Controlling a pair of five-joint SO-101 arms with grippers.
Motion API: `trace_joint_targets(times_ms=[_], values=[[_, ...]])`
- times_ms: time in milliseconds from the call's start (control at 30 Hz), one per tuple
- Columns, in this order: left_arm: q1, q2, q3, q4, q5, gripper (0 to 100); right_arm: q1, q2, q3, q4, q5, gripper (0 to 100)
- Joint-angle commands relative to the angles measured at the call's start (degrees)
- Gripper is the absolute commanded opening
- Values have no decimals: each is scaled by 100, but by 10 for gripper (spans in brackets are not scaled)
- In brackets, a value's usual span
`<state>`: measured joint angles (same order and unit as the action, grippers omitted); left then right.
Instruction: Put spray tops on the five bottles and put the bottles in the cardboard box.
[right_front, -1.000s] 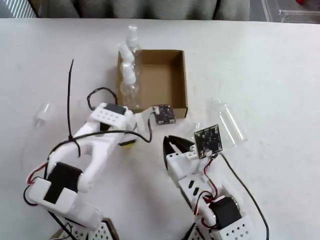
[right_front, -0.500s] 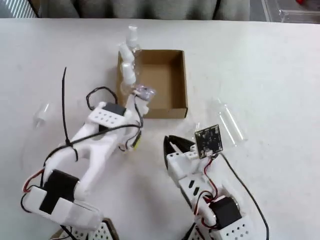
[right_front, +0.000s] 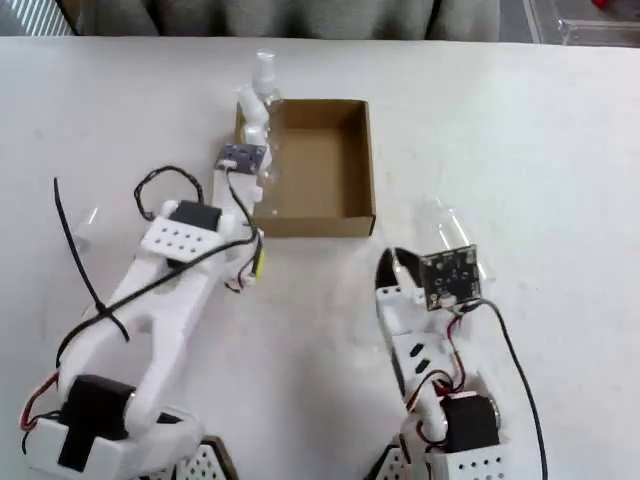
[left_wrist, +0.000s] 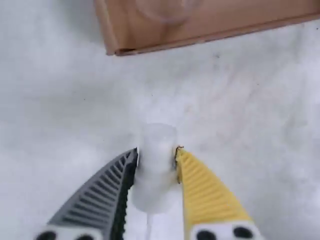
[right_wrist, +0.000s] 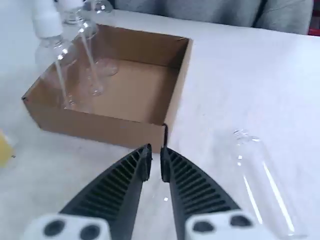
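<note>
The cardboard box (right_front: 325, 165) (right_wrist: 125, 95) sits open at the table's middle back. Clear bottles with white spray tops (right_front: 258, 125) (right_wrist: 60, 55) stand along its left wall. An uncapped clear bottle (right_front: 462, 245) (right_wrist: 262, 172) lies on the table to the right of the box. My left gripper (left_wrist: 156, 155) (right_front: 252, 265) is just in front of the box's near left corner, shut on a white spray top (left_wrist: 156, 167) close above the table. My right gripper (right_wrist: 155, 160) (right_front: 395, 268) is shut with nothing in it, in front of the box's near right corner and left of the lying bottle.
A clear bottle (right_front: 85, 228) lies on the table far to the left. The left arm's cables (right_front: 160, 185) loop beside the box. The white table (right_front: 520, 130) is bare behind the box.
The left arm has swung to the left, its wrist board going from the box's front wall to the box's left side. The right gripper has shifted right toward the lying bottle.
</note>
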<state>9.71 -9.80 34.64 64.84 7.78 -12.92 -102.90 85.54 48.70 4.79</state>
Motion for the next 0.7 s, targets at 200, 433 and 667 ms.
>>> trace_joint_targets(times_ms=[200, 433, 667], values=[[-145, -382, 0, -70, 53, 20, 1007, 462, -888, 259, 765, 18], [-470, -215, 35, -325, 18, 20, 1015, 2870, -1820, 171, 1336, 18], [-462, -180, 35, -360, 18, 20, 1376, 5842, -3930, 1138, 2268, 108]])
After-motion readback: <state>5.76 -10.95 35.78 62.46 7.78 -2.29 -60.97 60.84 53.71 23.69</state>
